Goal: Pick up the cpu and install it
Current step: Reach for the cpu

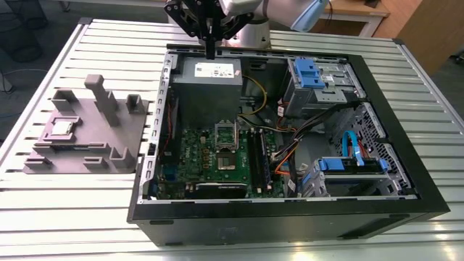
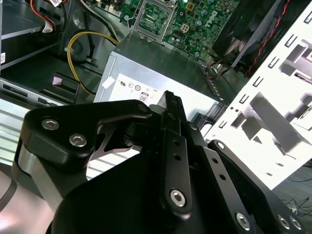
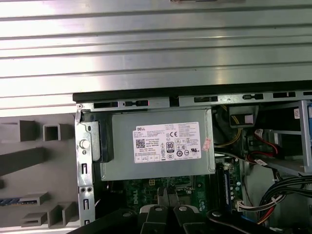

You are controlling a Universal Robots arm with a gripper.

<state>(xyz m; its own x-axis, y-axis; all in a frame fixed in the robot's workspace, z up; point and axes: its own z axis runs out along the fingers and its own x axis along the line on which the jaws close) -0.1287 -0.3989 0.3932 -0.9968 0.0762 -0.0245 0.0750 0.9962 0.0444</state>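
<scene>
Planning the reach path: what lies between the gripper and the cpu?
In the exterior view, the computer case's side wall, a strip of slatted table, then the grey fixture's upright blocks separate the gripper from the cpu.

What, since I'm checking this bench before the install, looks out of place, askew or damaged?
Nothing stands out. The cpu lies flat in its recess on the grey fixture, the open computer case sits square on the table, and the gripper hangs above the power supply.
</scene>
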